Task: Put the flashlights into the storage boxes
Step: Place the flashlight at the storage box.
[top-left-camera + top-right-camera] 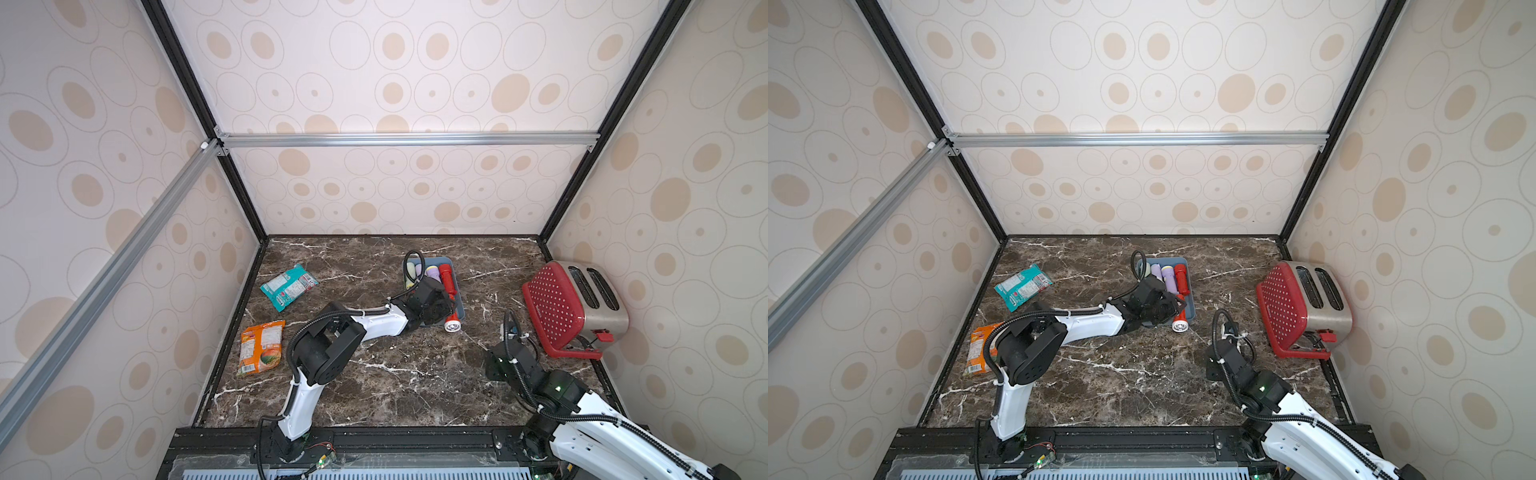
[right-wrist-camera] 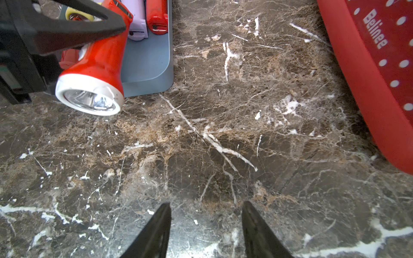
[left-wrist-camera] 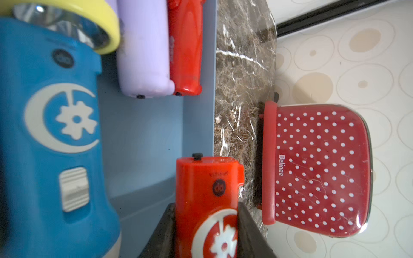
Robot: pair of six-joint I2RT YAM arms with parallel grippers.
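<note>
The blue-grey storage box (image 1: pixel 458 297) (image 1: pixel 1191 299) lies at the middle back of the marble table. My left gripper (image 3: pixel 206 205) (image 1: pixel 440 307) is shut on a red flashlight (image 3: pixel 205 189) (image 2: pixel 96 64). The flashlight's tail is over the box's near right corner, and its silver lens (image 1: pixel 452 325) sticks out past the near wall. Inside the box lie a blue flashlight (image 3: pixel 49 134), a lilac one (image 3: pixel 143 51), another red one (image 3: pixel 185 44) (image 1: pixel 1180 278) and a yellow-rimmed one (image 3: pixel 107 29). My right gripper (image 2: pixel 206 203) is open and holds nothing, above bare marble to the near right of the box.
A red dotted toaster (image 1: pixel 573 307) (image 2: pixel 380 67) stands against the right wall. A teal snack packet (image 1: pixel 289 286) and an orange one (image 1: pixel 261 347) lie at the left. Patterned walls enclose the table on three sides.
</note>
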